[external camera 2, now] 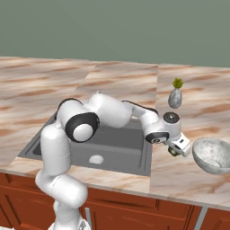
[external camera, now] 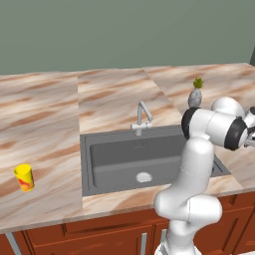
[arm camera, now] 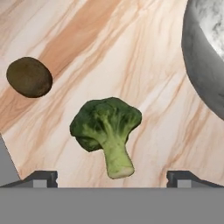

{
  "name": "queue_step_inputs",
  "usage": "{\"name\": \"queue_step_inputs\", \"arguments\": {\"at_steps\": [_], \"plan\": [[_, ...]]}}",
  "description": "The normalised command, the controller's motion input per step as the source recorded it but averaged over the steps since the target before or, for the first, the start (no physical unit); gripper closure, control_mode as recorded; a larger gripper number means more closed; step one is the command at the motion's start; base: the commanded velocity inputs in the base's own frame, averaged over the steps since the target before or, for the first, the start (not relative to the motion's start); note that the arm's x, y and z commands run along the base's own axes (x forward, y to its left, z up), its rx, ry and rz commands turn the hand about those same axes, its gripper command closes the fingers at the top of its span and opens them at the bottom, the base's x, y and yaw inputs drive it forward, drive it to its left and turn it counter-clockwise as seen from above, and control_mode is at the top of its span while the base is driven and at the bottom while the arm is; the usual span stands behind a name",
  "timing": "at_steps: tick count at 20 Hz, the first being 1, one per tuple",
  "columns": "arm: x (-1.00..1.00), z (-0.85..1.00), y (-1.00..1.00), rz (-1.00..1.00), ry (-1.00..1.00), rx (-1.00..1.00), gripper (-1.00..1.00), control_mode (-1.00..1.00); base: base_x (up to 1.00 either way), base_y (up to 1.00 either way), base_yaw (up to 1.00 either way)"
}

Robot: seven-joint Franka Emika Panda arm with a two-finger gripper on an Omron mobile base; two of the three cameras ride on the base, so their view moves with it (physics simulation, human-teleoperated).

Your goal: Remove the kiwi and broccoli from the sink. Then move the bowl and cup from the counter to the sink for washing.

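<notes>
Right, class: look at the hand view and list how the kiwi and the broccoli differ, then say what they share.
Colour: the kiwi is brown-olive, the broccoli dark green with a pale stalk.
Shape: the kiwi is a smooth oval, the broccoli a bumpy head on a stem.
Place: the broccoli lies between the open claw tips, the kiwi off to one side.
Shared: both rest on the counter, apart from each other, outside the sink.

Both base views looked forward and down from behind the arm, left and right, sharing the sink [external camera: 124, 154] and vase [external camera 2: 175, 98]. The hand view looked close down at counter [arm camera: 144, 52] beside the bowl [arm camera: 205, 57].
</notes>
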Motion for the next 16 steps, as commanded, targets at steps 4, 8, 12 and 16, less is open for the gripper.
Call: {"name": "queue_step_inputs", "arguments": {"at_steps": [4,8,12,16], "plan": [[-0.05,0.35,-0.01,-0.04,0.12,-0.10,-1.00,-1.00,0.00,0.00,0.00],[-0.11,0.33,-0.08,-0.03,0.12,-0.05,-1.00,-1.00,0.00,0.00,0.00],[-0.17,0.32,-0.04,-0.01,0.11,-0.04,-1.00,-1.00,0.00,0.00,0.00],[-0.23,0.33,-0.05,0.00,0.14,-0.01,-1.00,-1.00,0.00,0.00,0.00]]}}
